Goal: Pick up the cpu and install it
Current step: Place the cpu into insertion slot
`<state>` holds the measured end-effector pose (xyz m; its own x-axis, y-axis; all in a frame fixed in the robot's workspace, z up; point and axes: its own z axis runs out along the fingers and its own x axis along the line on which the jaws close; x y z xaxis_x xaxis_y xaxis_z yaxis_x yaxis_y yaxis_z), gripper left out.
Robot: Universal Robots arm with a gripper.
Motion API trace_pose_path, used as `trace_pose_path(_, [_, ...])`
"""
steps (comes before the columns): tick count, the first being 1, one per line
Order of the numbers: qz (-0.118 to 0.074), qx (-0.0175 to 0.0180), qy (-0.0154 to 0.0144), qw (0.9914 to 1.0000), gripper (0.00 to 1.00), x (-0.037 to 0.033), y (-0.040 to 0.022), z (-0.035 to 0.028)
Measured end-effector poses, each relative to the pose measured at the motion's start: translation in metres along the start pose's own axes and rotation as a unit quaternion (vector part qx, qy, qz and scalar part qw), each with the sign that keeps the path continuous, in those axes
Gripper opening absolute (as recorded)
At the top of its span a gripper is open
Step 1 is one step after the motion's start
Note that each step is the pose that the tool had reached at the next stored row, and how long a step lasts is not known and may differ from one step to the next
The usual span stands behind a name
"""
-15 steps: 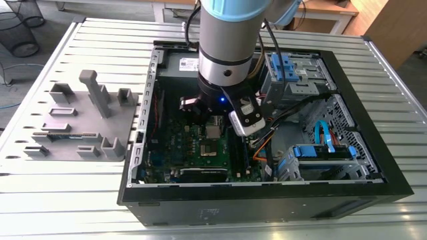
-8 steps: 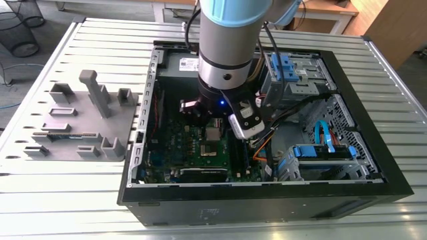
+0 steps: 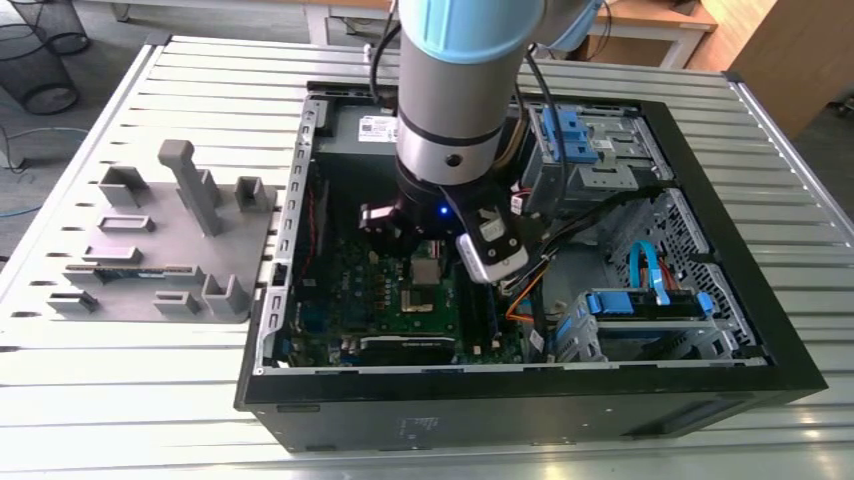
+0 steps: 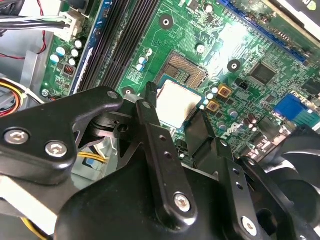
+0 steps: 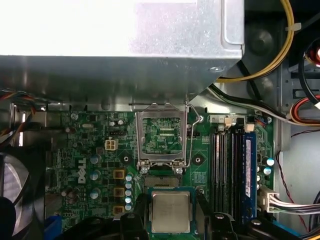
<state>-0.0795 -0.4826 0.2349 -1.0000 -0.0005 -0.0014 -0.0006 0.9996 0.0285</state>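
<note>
The cpu (image 5: 170,211), a small square chip with a dull silver top, sits between my gripper's (image 5: 171,214) two black fingers (image 5: 141,207), which press against its opposite edges. In the second wrist view the cpu (image 4: 176,101) hangs just over the green motherboard (image 4: 260,45), with the bare socket (image 4: 186,70) showing beyond it and the gripper (image 4: 176,107) shut on it. The silver hinged socket frame (image 5: 161,137) stands flipped open behind the socket. In the exterior view the arm (image 3: 454,120) reaches down into the open computer case (image 3: 534,400).
A metal power supply box (image 5: 125,40) overhangs the board close to the socket frame. Black memory slots (image 5: 222,170) run beside the socket. A fan (image 4: 300,165), loose cables (image 5: 280,45) and drive cages (image 3: 641,300) crowd the case. A grey fixture plate (image 3: 160,240) lies on the exterior view's left.
</note>
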Motion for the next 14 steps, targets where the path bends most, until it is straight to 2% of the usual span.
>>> trace_pose_path(14, [0.0,0.0,0.0,1.0,0.47,0.0,-0.0032,0.0118])
